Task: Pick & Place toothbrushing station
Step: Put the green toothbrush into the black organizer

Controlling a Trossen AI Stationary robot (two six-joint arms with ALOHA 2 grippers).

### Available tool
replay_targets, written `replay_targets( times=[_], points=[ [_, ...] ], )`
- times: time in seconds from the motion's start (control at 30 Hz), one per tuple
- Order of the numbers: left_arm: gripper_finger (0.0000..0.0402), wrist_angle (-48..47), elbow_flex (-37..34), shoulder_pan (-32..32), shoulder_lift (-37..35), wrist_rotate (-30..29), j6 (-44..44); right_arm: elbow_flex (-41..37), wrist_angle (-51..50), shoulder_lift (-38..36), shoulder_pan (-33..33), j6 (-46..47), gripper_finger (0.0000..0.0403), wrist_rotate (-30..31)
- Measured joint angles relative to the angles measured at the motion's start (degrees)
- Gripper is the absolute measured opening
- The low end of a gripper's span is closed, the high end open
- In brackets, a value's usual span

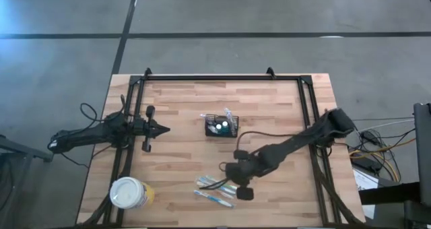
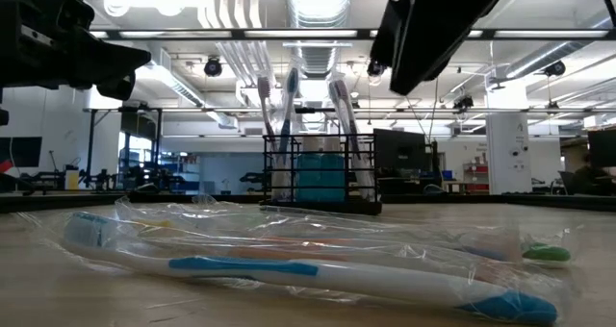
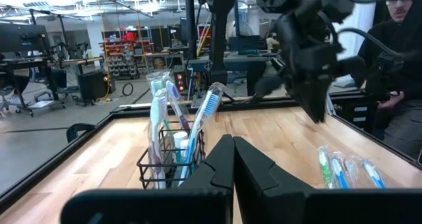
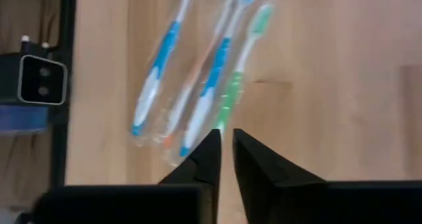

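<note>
Right tool (image 1: pixel 240 183) is hanging over the wrapped toothbrushes (image 1: pixel 215 189) at the near-centre of the worktop (image 1: pixel 182 161). Its fingers look only a sliver apart, nothing between them; can't call it properly open or shut. In the right wrist view the tips sit just above the green-handled brush (image 4: pixel 239 72), roughly in line with its handle.

The brushes lie flat in clear film, side by side, long axes near parallel and running mostly left-right across the worktop.

The toothbrushing station (image 1: pixel 221 126) is mid-worktop, well apart from the loose brushes and on the far side of them. It already has brushes standing upright in it.

Left tool (image 1: pixel 159 128) is closed and empty, parked level with the station on its left, pointing at it.

So I'd say the right arm takes the pick: it's directly above the brushes, and the left is nowhere near them. Likely snag is the slippery film.
</note>
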Motion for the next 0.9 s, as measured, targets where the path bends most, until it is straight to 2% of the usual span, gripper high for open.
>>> replay_targets(
  times=[0.1, 0.3, 0.47, 0.6, 0.77, 0.9],
  points=[
    [0.0003, 0.0, 0.0, 0.0, 0.0, 0.0, -0.1, 2.5, 0.0, 3.0, 0.1, 0.0, 0.0075, -2.0],
    [0.0003, 0.0, 0.0, 0.0, 0.0, -0.2, -0.1, 4.5, -1.3, 7.7, 0.4, 2.5, 0.0154, -2.2],
    [0.0003, 0.0, 0.0, 0.0, 0.0, -0.3, -0.2, 4.6, -1.0, 10.0, 0.3, 2.7, 0.0201, -2.2],
    [0.0003, 0.0, 0.0, 0.0, 0.0, -0.6, -0.2, 4.5, -0.5, 11.2, 0.3, 2.6, 0.0216, -2.1],
    [0.0003, 0.0, 0.0, 0.0, 0.0, -0.9, -0.2, 4.4, -0.3, 11.9, 0.3, 2.5, 0.0215, -2.0],
    [0.0003, 0.0, 0.0, 0.0, 0.0, -1.1, -0.3, 4.4, -0.3, 13.3, 0.3, 2.5, 0.0215, -4.6]
  ],
)
